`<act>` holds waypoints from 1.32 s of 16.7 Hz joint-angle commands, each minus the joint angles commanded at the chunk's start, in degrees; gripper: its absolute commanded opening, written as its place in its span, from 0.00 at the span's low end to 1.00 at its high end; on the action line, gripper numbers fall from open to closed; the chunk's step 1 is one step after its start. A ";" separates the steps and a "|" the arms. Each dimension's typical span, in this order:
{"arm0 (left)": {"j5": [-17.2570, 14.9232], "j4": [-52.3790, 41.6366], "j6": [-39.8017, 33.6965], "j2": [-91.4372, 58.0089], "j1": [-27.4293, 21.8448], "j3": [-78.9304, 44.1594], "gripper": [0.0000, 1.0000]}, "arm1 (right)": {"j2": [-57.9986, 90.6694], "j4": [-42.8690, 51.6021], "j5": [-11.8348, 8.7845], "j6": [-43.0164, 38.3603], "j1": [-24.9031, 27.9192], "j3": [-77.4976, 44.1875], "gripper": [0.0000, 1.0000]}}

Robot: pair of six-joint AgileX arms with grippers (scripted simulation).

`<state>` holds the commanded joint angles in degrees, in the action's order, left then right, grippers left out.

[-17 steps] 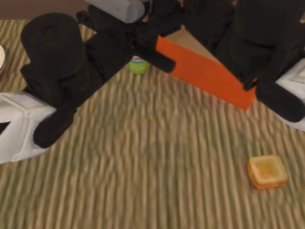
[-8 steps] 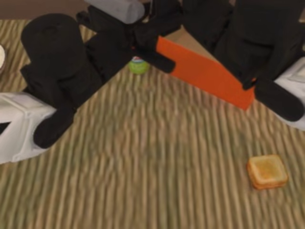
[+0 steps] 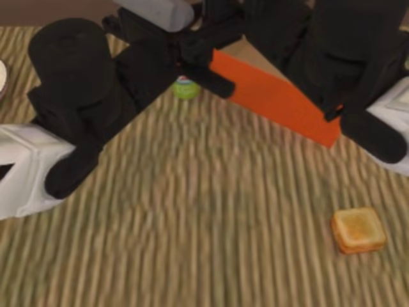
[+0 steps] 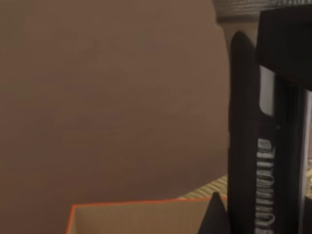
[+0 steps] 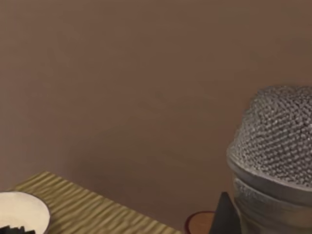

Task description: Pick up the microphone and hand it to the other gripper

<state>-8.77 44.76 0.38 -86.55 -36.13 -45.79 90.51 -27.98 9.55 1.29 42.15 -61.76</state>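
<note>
Grey mesh head of the microphone (image 5: 275, 161) close to right wrist camera, both arms meeting above the tabletop's (image 3: 211, 211) far edge, finger states cannot be told, orange box (image 3: 281, 102) beneath.

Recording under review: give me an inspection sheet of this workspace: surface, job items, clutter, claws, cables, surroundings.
Surface: ribbed straw-coloured mat covers the table.
Job's things: microphone, grey mesh head close before the right wrist camera; its black handle shows in the left wrist view.
Clutter: orange box at the far side; green can beside it; toast near the top view's right; white dish at a mat edge.
Claws: left claw and right claw both raised at the far edge, hidden among the arms; finger states cannot be told.
Cables: nothing seen.
Surroundings: plain brown backdrop.
</note>
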 joint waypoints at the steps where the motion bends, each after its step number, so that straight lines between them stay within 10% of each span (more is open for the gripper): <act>1: 0.00 0.00 0.00 0.00 0.00 0.00 0.00 | 0.00 0.00 0.00 0.00 0.00 0.00 0.00; 7: 0.00 0.00 0.00 0.00 0.00 0.00 0.00 | 0.00 0.00 0.00 0.00 0.00 0.00 0.00; 20: 0.00 0.00 0.00 0.00 0.00 0.00 0.98 | 0.00 0.00 0.00 0.00 0.00 0.00 0.00; 22: 0.00 0.00 0.00 0.00 0.00 0.00 1.00 | 0.00 0.00 0.00 0.00 0.00 0.00 0.00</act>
<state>-8.77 44.76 0.38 -86.55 -36.13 -45.79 90.51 -27.98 9.55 1.29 42.15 -61.76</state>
